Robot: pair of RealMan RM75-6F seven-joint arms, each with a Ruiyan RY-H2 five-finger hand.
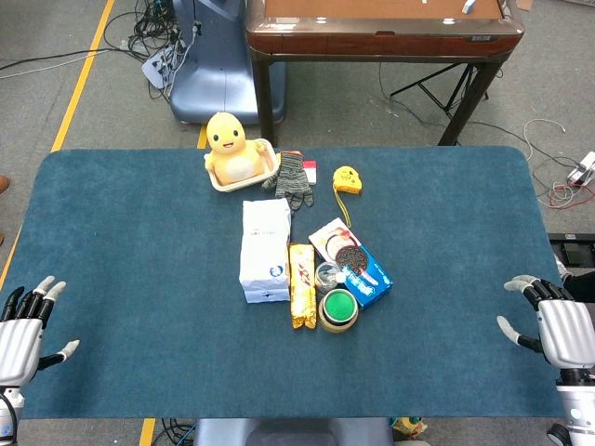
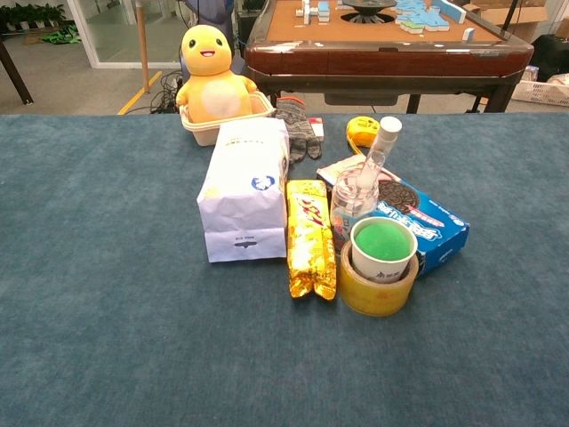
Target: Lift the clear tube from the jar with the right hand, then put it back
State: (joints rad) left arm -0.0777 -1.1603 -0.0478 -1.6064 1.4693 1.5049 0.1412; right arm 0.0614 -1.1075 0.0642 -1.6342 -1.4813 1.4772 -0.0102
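We see the clear tube (image 2: 377, 151) standing tilted in the jar (image 2: 352, 203), near the table's (image 1: 139, 232) middle — just behind the green-topped cup (image 2: 382, 248) inside a tape roll (image 2: 378, 286), with the blue cookie box (image 2: 425, 225) just beside it. Our right hand (image 1: 556, 330) hovers at the right edge, fingers spread, holding nothing — the left hand (image 1: 26, 325) likewise, well apart at the left edge.

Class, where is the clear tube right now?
In the chest view, the clear tube stands tilted in the glass jar at the table's centre, between the yellow snack packet and blue cookie box.
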